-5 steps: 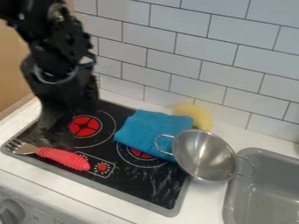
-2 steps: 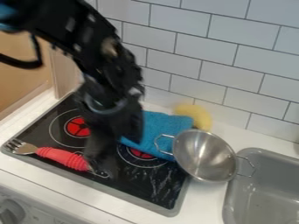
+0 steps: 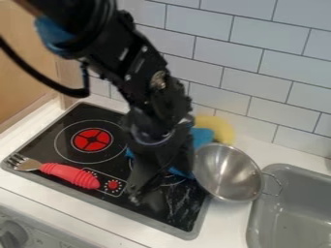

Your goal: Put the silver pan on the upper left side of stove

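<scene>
Motion across the frame is the news: the black arm [image 3: 139,72] has swung rightward from the left side of the view, and its gripper [image 3: 145,197] now hangs low in the lower middle, in front of the blue cloth [image 3: 202,137]. Whether it is open or clenched, I cannot tell.

The silver pan [image 3: 227,173] has not moved; it sits right of centre, by the stove's right edge, with one loop handle [image 3: 274,185] pointing toward the grey sink [image 3: 298,208] at lower right. The gripper is to the pan's left, with the arm in front of the cloth.

The swing has also brought the red left burner [image 3: 92,139] of the stove [image 3: 69,120] back into plain view – probably the spot the pan is meant for. The fork [image 3: 72,175] lies where it did, at lower left.

So the task looks to be at its approach stage, the pan still to be lifted. The next move likely calls for a grip on its near rim – a loose one could let it swivel.
</scene>
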Robot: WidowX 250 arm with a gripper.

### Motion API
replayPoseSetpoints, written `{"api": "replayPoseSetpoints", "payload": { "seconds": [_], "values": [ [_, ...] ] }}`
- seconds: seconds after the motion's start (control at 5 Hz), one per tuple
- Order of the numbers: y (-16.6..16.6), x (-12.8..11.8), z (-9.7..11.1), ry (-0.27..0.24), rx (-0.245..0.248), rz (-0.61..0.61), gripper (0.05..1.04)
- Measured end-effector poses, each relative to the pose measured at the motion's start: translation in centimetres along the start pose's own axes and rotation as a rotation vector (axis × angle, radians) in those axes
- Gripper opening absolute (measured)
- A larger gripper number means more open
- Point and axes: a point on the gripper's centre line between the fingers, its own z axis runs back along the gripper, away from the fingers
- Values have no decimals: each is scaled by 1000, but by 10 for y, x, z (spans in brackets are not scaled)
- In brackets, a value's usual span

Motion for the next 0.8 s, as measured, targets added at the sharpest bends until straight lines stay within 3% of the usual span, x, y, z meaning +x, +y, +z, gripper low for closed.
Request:
{"api": "replayPoseSetpoints", "payload": {
  "seconds": [0.6,0.8],
  "values": [
    [-15,-12,2,38,-96,-99,999],
    [-12,-14,-8,51,-74,-141,999]
  ]
}}
